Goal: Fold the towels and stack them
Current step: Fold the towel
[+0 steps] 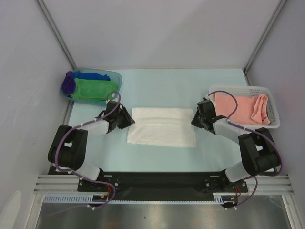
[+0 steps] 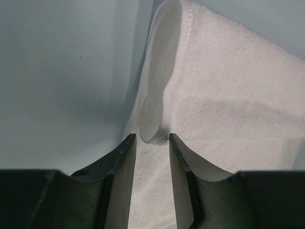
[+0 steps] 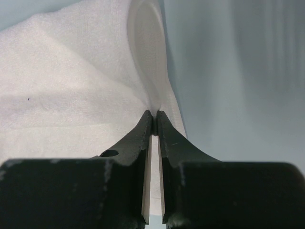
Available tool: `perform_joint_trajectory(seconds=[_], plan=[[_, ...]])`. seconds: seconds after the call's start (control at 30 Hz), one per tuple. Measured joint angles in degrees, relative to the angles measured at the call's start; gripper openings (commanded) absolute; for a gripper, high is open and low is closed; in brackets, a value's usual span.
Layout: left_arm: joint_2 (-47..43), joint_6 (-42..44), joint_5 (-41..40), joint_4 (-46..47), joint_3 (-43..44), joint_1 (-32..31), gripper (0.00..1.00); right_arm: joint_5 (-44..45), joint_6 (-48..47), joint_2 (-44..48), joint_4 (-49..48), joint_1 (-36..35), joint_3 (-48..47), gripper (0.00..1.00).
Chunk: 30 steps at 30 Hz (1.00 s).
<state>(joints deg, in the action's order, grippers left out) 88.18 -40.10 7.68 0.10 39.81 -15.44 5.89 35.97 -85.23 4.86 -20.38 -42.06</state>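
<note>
White terry towel (image 1: 162, 126), soft and probably floppy, lies flat; right gripper (image 3: 153, 115) pinches its right edge, left gripper (image 2: 151, 138) gapes at its left edge.

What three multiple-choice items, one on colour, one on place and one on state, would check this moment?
1. What colour is the towel in the white mesh basket?
A green; B grey; C salmon pink.
2. Where does the white towel lie?
A inside the basket; B flat on the table; C hanging in the air.
3. How is the right pincer?
A shut on the white towel's edge; B wide open above the table; C shut on the basket's rim.

Answers:
1. C: the salmon pink towel fills the basket in the top view.
2. B: the top view shows it spread mid-table.
3. A: the right wrist view shows the tips pinching the cloth.
</note>
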Motion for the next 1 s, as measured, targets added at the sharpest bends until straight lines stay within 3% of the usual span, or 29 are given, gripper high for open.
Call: perform_joint_trajectory(seconds=[0.5, 1.0], plan=[[1.57, -0.46, 0.66, 1.84, 0.00, -0.02, 0.35, -0.33, 0.00, 0.00, 0.00, 0.17, 0.00, 0.01], [1.88, 0.00, 0.94, 1.55, 2.01, -0.02, 0.07, -0.42, -0.04, 0.11, 0.07, 0.42, 0.00, 0.01]])
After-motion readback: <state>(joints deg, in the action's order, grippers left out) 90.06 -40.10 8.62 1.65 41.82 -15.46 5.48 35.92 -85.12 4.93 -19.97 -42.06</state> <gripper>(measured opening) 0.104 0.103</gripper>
